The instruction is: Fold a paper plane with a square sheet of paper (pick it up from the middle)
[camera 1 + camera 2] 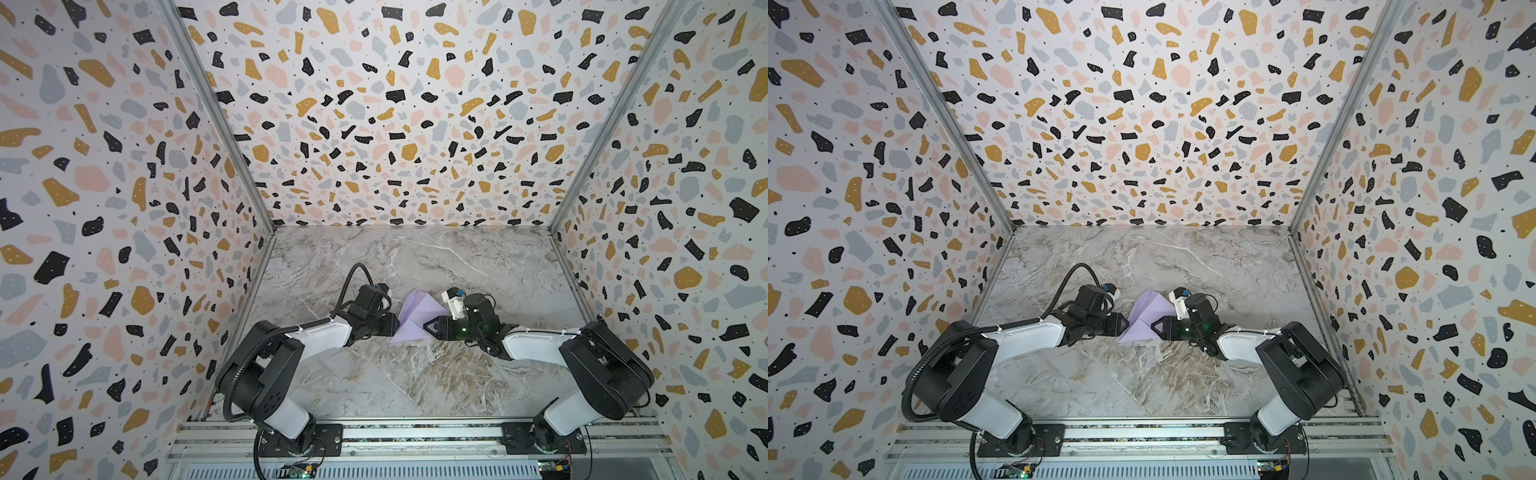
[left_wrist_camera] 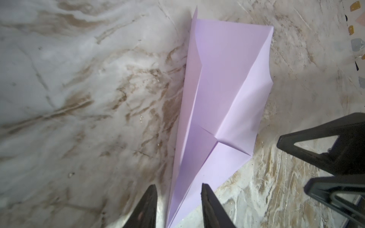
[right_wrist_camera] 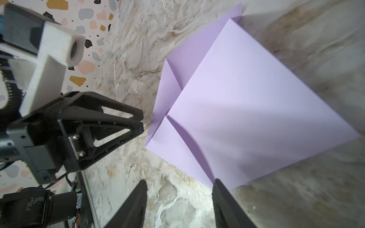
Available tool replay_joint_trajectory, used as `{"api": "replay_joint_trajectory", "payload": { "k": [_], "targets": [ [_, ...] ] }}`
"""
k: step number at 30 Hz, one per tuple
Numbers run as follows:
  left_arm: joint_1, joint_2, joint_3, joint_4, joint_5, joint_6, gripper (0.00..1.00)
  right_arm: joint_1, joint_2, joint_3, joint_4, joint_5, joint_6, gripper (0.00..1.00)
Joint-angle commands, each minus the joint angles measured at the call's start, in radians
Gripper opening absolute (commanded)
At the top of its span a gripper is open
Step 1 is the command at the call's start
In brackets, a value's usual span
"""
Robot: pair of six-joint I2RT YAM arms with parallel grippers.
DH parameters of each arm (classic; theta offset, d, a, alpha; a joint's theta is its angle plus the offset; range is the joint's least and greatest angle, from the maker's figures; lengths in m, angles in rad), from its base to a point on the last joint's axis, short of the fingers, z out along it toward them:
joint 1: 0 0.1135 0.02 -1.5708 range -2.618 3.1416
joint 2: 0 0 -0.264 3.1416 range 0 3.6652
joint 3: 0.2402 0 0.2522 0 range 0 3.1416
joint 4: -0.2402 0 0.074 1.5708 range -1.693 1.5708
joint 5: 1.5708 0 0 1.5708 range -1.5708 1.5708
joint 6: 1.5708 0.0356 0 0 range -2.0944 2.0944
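Straddling the narrow end of the paper (image 2: 227, 79) with the left gripper (image 2: 178, 185), in line with its length, fingers (image 2: 146, 207) parted. Hovering released beside its wide side with the right gripper (image 3: 179, 180).

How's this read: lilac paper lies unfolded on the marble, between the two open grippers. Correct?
Not unfolded. The lilac paper is already partly folded: both wrist views show creases and overlapping flaps narrowing to a point. The rest holds. It lies on the marble table, between the left gripper and the right gripper, each with its jaws apart.
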Motion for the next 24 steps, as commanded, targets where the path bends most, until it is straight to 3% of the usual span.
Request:
{"api": "replay_joint_trajectory", "payload": {
  "k": [1, 4, 10, 24],
  "targets": [
    [0.024, -0.003, 0.006, 0.067, -0.039, -0.021, 0.33, 0.021, 0.005, 0.042, 0.02, -0.016, 0.006, 0.5],
    [0.036, 0.022, 0.017, 0.088, -0.05, -0.03, 0.29, 0.034, 0.025, 0.048, 0.02, -0.018, 0.007, 0.45],
    [0.037, 0.122, 0.062, 0.096, 0.06, -0.031, 0.19, 0.058, 0.071, 0.077, 0.012, -0.036, 0.005, 0.35],
    [0.036, 0.197, 0.065, 0.081, 0.173, -0.016, 0.1, 0.077, 0.199, 0.167, -0.017, -0.01, -0.03, 0.26]
  ]
}}
